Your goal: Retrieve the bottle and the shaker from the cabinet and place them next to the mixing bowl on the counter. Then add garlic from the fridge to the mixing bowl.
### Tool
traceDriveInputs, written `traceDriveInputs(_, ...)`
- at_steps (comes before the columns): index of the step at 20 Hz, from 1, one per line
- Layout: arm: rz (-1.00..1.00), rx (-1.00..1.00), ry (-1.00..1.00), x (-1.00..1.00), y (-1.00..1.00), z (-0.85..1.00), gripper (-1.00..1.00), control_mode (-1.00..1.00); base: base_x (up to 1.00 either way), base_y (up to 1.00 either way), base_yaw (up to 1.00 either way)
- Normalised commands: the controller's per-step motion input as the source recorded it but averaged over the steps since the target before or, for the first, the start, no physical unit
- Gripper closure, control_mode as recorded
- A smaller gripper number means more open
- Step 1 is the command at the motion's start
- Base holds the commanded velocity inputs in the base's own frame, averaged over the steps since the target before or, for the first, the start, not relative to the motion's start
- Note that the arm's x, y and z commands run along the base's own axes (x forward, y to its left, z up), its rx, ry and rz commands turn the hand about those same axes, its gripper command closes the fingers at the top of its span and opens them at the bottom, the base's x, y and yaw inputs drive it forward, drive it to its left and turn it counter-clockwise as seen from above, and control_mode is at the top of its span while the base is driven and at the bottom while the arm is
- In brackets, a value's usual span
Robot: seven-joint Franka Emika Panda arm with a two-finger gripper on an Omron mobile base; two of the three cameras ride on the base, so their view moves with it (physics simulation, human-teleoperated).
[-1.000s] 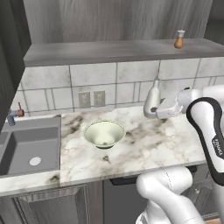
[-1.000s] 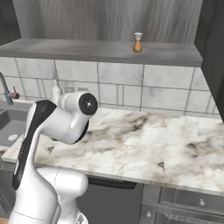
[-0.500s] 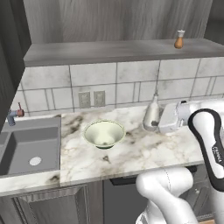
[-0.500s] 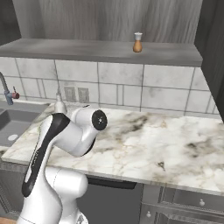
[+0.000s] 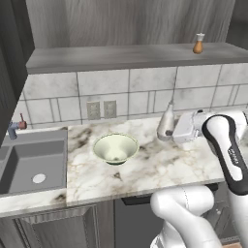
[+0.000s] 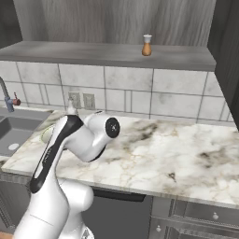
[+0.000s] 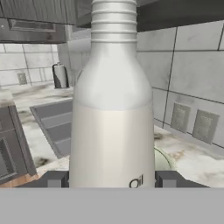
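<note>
While the counter [image 5: 145,169] spreads out broad and white under my arm, I can see the mixing bowl [image 5: 116,148] sitting near the sink, and the bottle [image 5: 166,123] stands upright just to its right, at or just above the marble, with the gripper [image 7: 112,180] clasped around its lower body, one finger tip [image 7: 56,179] on each side. I judge it rigid, smooth and probably slick, tall enough to tip, so low on the straight wall seems the right hold. Smallest, the shaker [image 5: 198,43] waits on the cabinet shelf.
</note>
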Motion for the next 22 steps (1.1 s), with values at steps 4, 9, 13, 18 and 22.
traceDriveInputs(4,0.0,0.0,0.07,0.86,-0.29,-0.06,1.0,-1.0,0.0,0.0,0.0)
traceDriveInputs(9,0.0,-0.02,0.1,0.65,-0.16,-0.04,1.0,-1.0,0.0,0.0,0.0)
traceDriveInputs(13,0.04,0.0,0.0,0.32,-0.02,0.0,1.0,-1.0,0.0,0.0,0.0)
traceDriveInputs(18,0.04,-0.02,0.0,0.09,0.0,-0.06,1.0,-1.0,0.0,0.0,0.0)
traceDriveInputs(22,0.01,-0.09,0.0,0.0,0.01,-0.36,1.0,-1.0,0.0,0.0,0.0)
